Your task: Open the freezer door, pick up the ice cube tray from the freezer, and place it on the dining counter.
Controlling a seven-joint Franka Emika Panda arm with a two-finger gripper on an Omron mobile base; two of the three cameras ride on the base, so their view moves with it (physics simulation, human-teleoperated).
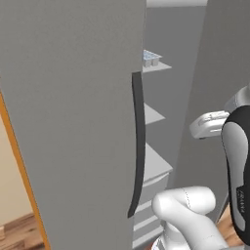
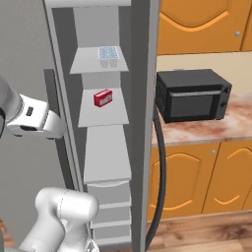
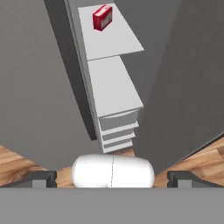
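Note:
The freezer door [image 1: 73, 122] stands swung open, its dark bar handle [image 1: 138, 146] facing away from me. Inside the freezer [image 2: 101, 147], the light blue ice cube tray [image 2: 109, 53] lies on the top shelf; the left base view shows the tray [image 1: 150, 57] at the shelf's front edge. My gripper [image 3: 112, 179] is open and empty, its fingertips [image 3: 43, 178] spread wide. It hangs in front of the opening and looks down at the lower shelves and drawers. The white hand [image 1: 210, 124] sits well below the tray's shelf. The dining counter is out of view.
A red box [image 2: 103, 98] sits on the second shelf, also in the hand view [image 3: 102, 17]. Drawers [image 3: 117, 130] fill the freezer's bottom. To the right, a black microwave [image 2: 192, 94] stands on a marbled wall counter [image 2: 211, 129] over orange cabinets. A second curved dark handle [image 2: 160, 172] hangs beside the opening.

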